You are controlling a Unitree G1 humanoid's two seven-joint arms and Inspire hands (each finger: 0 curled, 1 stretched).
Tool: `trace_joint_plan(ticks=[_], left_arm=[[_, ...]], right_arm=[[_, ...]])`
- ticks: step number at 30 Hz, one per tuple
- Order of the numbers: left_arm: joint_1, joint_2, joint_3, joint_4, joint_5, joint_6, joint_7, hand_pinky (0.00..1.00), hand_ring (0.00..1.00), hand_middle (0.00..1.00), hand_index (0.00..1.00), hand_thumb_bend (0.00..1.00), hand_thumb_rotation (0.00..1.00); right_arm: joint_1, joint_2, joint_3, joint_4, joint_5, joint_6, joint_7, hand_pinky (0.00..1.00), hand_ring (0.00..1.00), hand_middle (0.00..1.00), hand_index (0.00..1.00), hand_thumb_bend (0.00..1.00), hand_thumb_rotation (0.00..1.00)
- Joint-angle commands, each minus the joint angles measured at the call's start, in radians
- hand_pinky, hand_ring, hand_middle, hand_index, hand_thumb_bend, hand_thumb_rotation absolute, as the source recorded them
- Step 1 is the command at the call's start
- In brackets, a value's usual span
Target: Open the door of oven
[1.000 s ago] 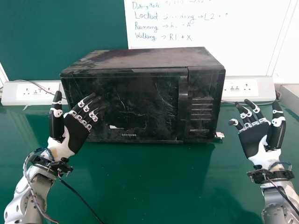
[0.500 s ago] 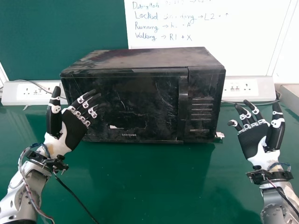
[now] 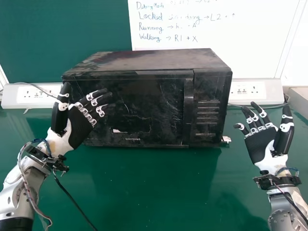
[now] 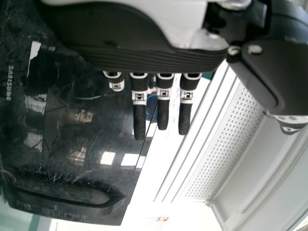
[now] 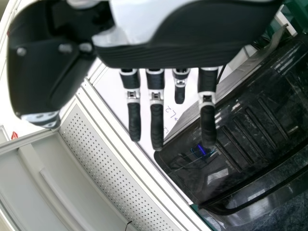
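Beyond the black-and-white left hand (image 3: 81, 129), the oven (image 3: 154, 106) is black with pale scratches; below it, the desk (image 3: 149, 192) is green.

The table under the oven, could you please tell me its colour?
The table is green, seen best in the head view.

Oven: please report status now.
Left hand open, before oven door's left part. Right hand open, right of oven. Door shut; handle free. Nothing seen blocking handle.

Pale grey arm (image 3: 18, 195), black wrist bracket (image 3: 58, 164), thin black cable (image 3: 72, 198), black-and-white robot hand (image 3: 81, 127)
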Motion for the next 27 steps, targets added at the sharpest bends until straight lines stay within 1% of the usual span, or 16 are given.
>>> trace_joint_plan(ticks=[1,4,6,10,17,20,22,24,26,27], left_arm=[[-0.021,0.019,-0.018,0.015,0.014,0.001,-0.025,0.38,0.52,0.66,0.7,0.83,0.75],[-0.037,0.035,-0.034,0.032,0.032,-0.015,-0.061,0.39,0.54,0.68,0.71,0.83,0.79],[-0.046,0.045,-0.041,0.039,0.041,-0.018,-0.077,0.4,0.55,0.69,0.71,0.83,0.79],[-0.07,0.059,-0.051,0.052,0.043,0.002,-0.109,0.41,0.58,0.72,0.72,0.86,0.78],[-0.104,0.054,-0.053,0.08,0.045,-0.015,-0.142,0.44,0.62,0.77,0.74,0.87,0.78],[-0.114,0.051,-0.053,0.088,0.044,-0.015,-0.146,0.44,0.63,0.78,0.74,0.88,0.78],[-0.121,0.049,-0.055,0.092,0.043,-0.014,-0.152,0.45,0.64,0.79,0.73,0.89,0.79],[-0.129,0.046,-0.056,0.098,0.041,-0.003,-0.152,0.45,0.65,0.79,0.73,0.9,0.78],[-0.134,0.042,-0.057,0.101,0.042,0.0,-0.15,0.46,0.65,0.79,0.72,0.91,0.78],[-0.135,0.041,-0.058,0.101,0.043,0.001,-0.149,0.46,0.65,0.79,0.72,0.91,0.78]], right_arm=[[-0.016,0.003,-0.002,0.009,0.003,-0.01,0.014,0.6,0.75,0.88,0.81,1.0,0.82],[-0.016,0.003,-0.001,0.009,-0.001,-0.013,0.009,0.6,0.75,0.88,0.81,1.0,0.82],[-0.016,0.003,-0.001,0.008,0.002,-0.009,0.009,0.6,0.75,0.88,0.81,1.0,0.82],[-0.018,0.002,0.0,0.01,0.002,-0.012,0.012,0.6,0.75,0.88,0.81,1.0,0.82],[-0.018,0.004,0.0,0.009,0.001,-0.012,0.006,0.6,0.75,0.88,0.81,1.0,0.82],[-0.018,0.009,0.001,0.006,-0.003,-0.019,0.0,0.61,0.77,0.88,0.84,1.0,0.83],[-0.02,0.009,0.0,0.012,-0.002,-0.027,0.008,0.63,0.8,0.89,0.87,1.0,0.85],[-0.022,0.012,-0.002,0.018,0.002,-0.034,0.017,0.66,0.85,0.92,0.92,1.0,0.87],[-0.024,0.016,-0.003,0.019,0.007,-0.041,0.023,0.73,0.93,0.98,0.98,1.0,0.9],[-0.025,0.018,-0.004,0.02,0.008,-0.042,0.024,0.76,0.96,0.99,0.99,1.0,0.9]])
